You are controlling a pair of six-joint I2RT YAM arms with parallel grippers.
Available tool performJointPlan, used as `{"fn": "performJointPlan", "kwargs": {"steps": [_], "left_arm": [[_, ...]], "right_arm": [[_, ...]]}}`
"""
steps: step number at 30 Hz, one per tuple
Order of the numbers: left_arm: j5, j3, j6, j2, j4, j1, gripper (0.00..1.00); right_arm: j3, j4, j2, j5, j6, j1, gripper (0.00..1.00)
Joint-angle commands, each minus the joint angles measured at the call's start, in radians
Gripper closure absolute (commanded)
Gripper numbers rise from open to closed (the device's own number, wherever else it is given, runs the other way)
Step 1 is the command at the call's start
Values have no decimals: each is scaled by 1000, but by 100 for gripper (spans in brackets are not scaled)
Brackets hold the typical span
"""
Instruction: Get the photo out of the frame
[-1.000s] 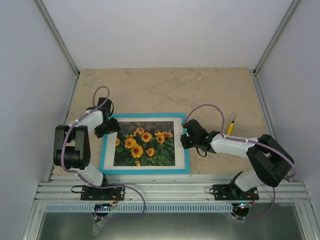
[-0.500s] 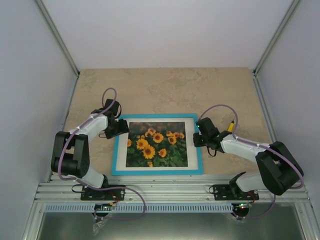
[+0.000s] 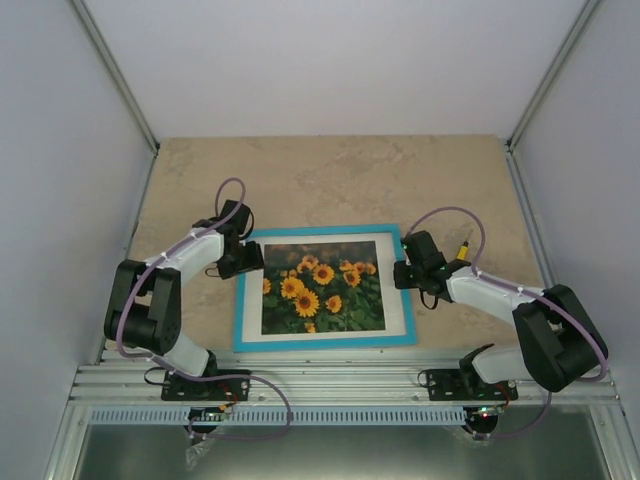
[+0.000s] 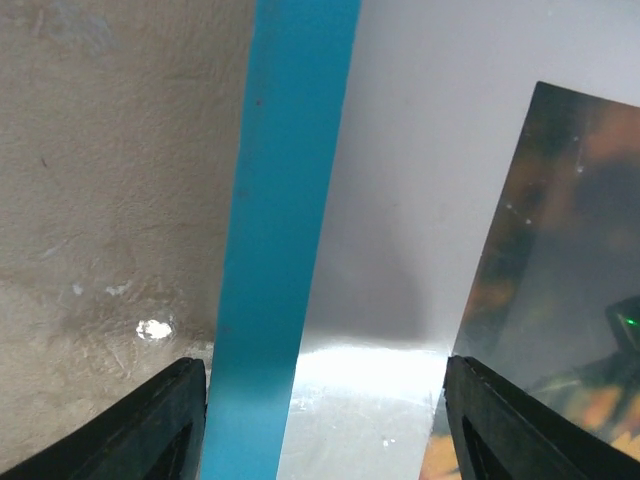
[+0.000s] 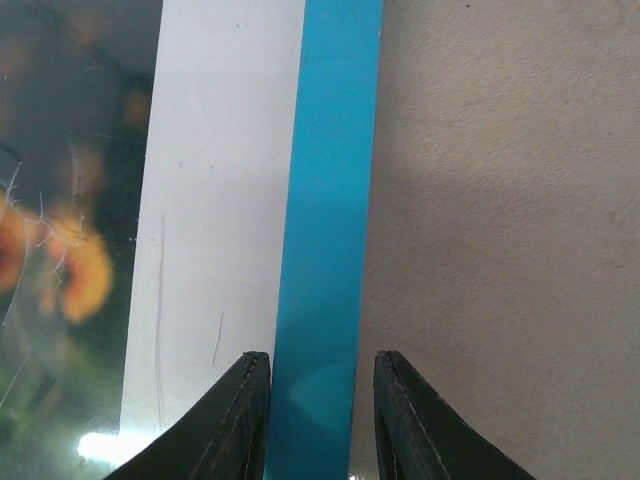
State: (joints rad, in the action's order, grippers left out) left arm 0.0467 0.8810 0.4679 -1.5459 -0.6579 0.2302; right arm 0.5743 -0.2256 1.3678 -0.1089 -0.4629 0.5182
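The frame lies flat, face up, on the table, its turquoise border around a white mat and the sunflower photo. My left gripper is at the frame's left edge. In the left wrist view it is wide open, its jaws straddling the turquoise border and the mat, with the photo at right. My right gripper is at the frame's right edge. In the right wrist view it has its jaws narrowed onto the border, with the photo at left under glare.
A small yellow pen-like object lies on the table just behind the right arm. Grey walls enclose the table on three sides. The aluminium rail with the arm bases runs along the near edge.
The frame has slid to the right across the table and a little away from the left wall. Both grippers have moved right with it, staying at its left and right edges.
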Motion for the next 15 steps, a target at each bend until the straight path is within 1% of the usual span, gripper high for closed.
{"fn": "performJointPlan", "kwargs": {"steps": [1, 4, 8, 11, 15], "left_arm": [[-41, 7, 15, -13, -22, 24, 34], [-42, 8, 21, -17, -26, 37, 36], [-88, 11, 31, -27, -36, 51, 38], [-101, 13, 35, -33, -41, 60, 39], [-110, 15, 38, -35, -43, 64, 44]], "right_arm": [[-7, -21, 0, -11, 13, -15, 69], [-4, -21, 3, -15, 13, -18, 69], [7, -21, 22, -13, 16, -18, 68], [8, -20, 30, -13, 17, -18, 66], [10, -13, 36, -13, 18, -18, 66]]}}
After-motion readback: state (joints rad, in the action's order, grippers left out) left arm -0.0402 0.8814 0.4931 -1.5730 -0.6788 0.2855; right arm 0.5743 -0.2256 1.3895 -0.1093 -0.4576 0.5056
